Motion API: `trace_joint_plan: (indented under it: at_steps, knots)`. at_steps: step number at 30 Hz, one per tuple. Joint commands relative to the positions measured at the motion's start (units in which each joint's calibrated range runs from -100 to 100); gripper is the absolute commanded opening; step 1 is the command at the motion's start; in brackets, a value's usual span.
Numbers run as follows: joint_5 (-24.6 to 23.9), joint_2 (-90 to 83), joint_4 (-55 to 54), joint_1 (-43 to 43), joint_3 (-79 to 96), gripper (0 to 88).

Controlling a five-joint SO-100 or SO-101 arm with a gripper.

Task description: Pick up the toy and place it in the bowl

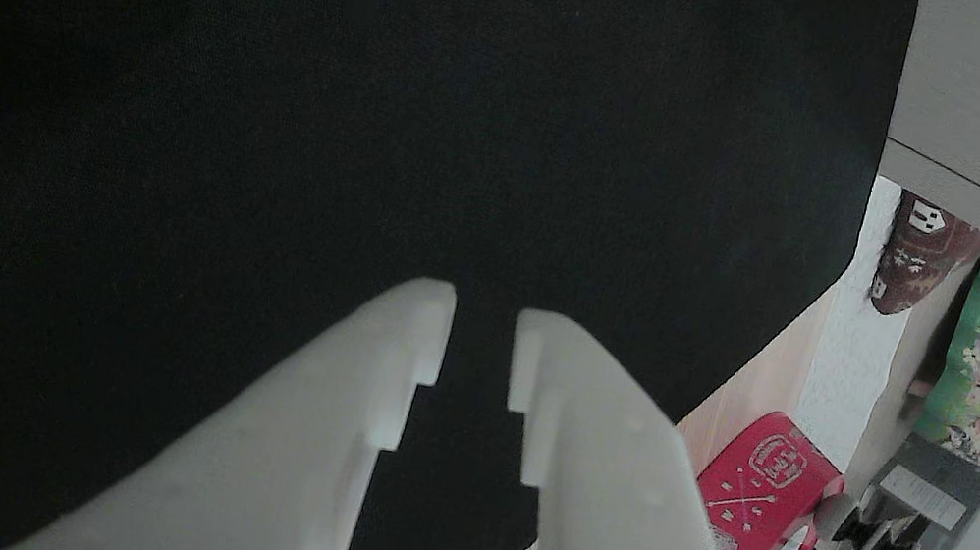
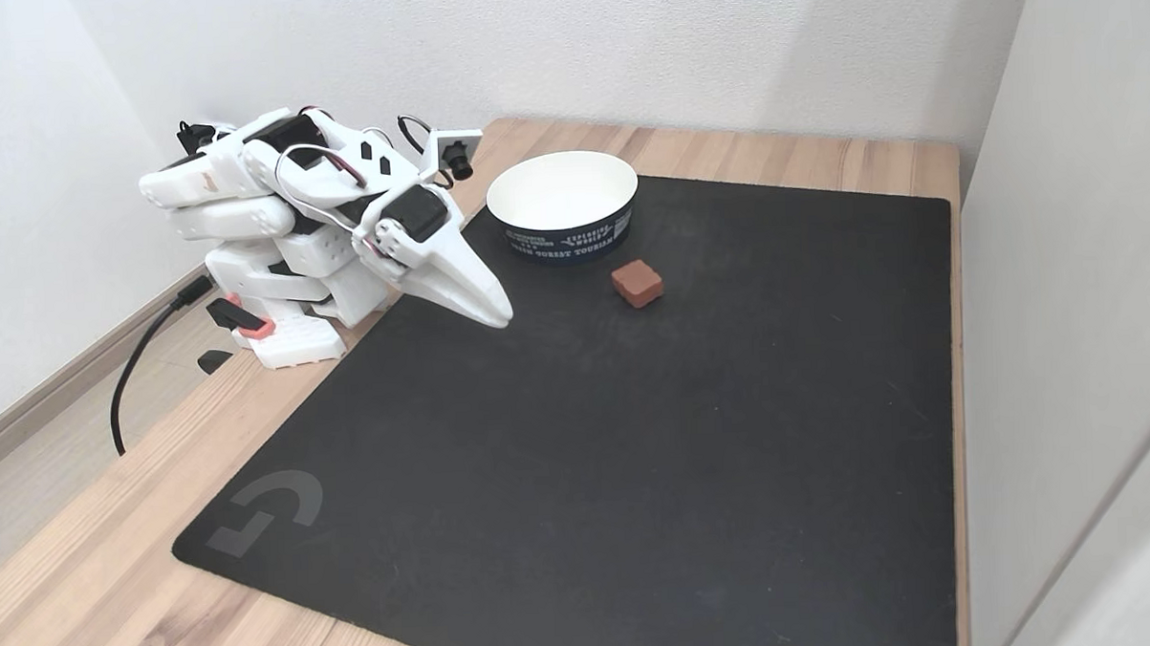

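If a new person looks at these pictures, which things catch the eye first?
In the fixed view, the white arm folds low at the left, its gripper over the black mat. The white bowl stands at the mat's far edge, with the small red toy on the mat just before it.

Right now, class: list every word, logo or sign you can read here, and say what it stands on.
Bowl, dark band: "EXPLORING WORLD" above a smaller line ending in "TOURISM", the rest too small to read surely.
Black mat, near corner: a grey logo, no words.
Red roll: white emblems, too blurred to read.
Toy: no text.
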Motion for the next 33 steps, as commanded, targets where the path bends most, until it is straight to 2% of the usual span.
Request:
trace_joint_plan:
  at_steps: [1,33]
  knots:
    - [0.15,-0.50,0.11,-0.22,0.78,2.5]
    - [0.26,0.25,0.37,-0.39,-2.92,2.3]
